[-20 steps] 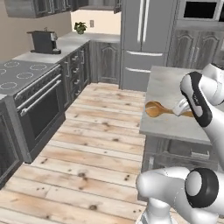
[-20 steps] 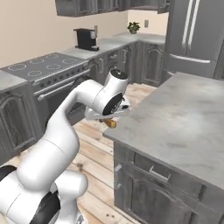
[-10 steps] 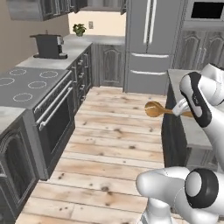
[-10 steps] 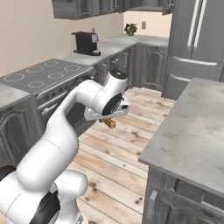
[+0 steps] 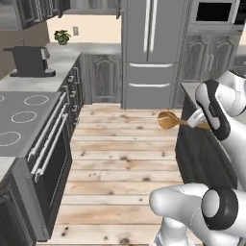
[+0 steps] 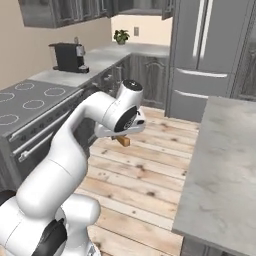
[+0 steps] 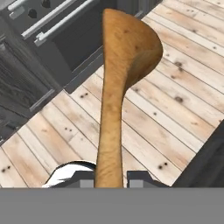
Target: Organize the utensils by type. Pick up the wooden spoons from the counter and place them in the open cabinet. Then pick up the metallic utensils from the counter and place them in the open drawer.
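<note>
Wooden spoon carried over the floor

Gripper (image 7: 110,177) clamped on the handle of a wooden spoon (image 7: 120,74), bowl pointing away from the hand. Spoon hangs in the air above the plank floor (image 5: 115,158), just off the marbled table (image 6: 225,165). Beyond: stove (image 6: 30,100), then fridge (image 5: 151,48).

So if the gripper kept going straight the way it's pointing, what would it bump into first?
Probably the wooden plank floor. The gripper, holding the wooden spoon, points down at it, near the oven front; depth is hard to judge.
</note>
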